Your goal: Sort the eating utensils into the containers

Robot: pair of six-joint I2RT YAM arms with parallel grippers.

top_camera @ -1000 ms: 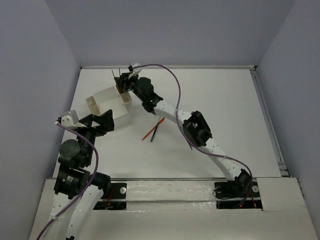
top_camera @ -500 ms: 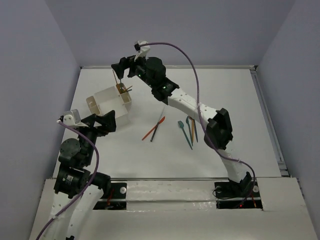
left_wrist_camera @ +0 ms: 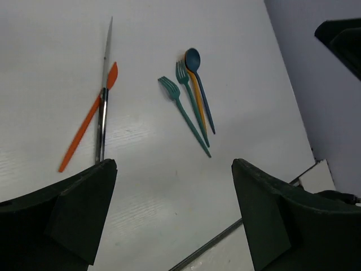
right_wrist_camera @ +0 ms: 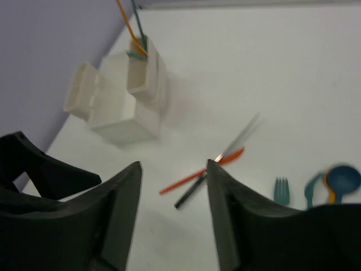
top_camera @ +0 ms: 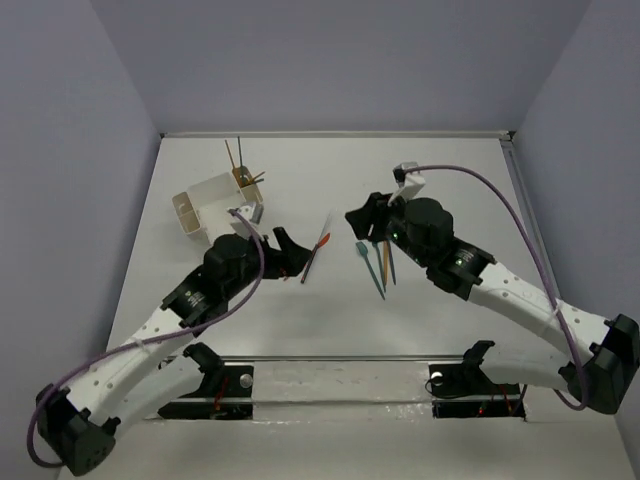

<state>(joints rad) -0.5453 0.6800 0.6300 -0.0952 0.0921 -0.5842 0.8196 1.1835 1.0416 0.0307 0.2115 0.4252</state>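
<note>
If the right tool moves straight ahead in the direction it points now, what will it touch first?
Probably the orange utensil, crossed by a dark utensil, lying on the table just ahead between the fingers of the right tool in the wrist view. Depth is hard to judge.

Smooth plastic fork (left_wrist_camera: 188, 120), matt white table (left_wrist_camera: 169, 34)
</note>
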